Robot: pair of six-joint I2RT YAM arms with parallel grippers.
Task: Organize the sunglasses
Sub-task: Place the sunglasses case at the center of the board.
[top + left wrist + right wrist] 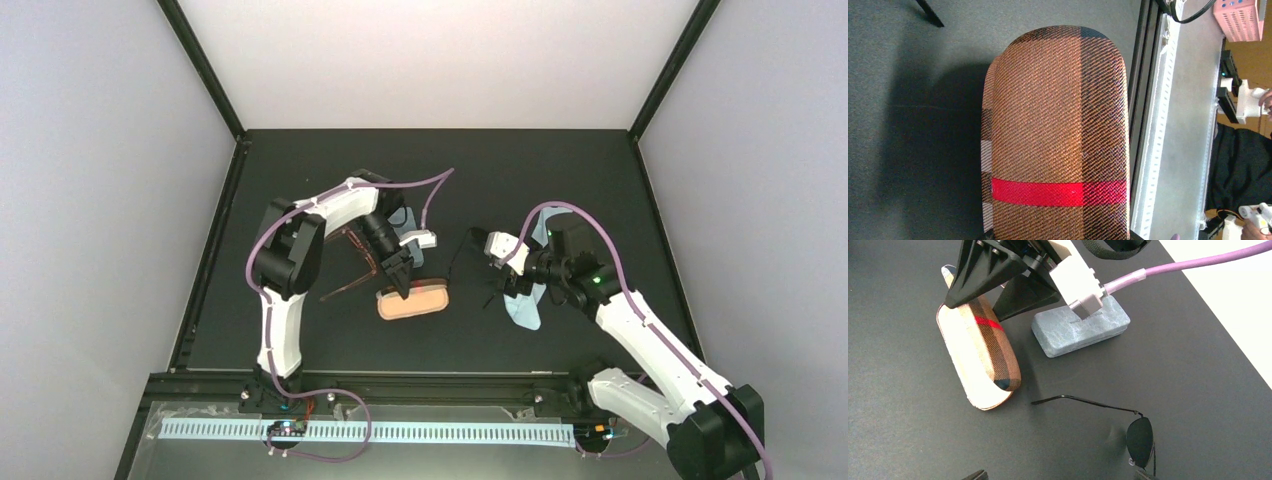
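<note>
Black table point(300, 180), pale grey walls point(100, 200)

Tan plaid case point(993, 357), blue-grey case point(1080, 329) just beside, light blue cloth point(523, 308)

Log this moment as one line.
left gripper: at open tan case | right gripper: open, over black sunglasses | brown sunglasses: on table, uncased

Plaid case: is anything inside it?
No: the lid of the plaid case is raised, and its interior shows, empty. The black sunglasses and the reddish-brown sunglasses both lie outside it.
</note>
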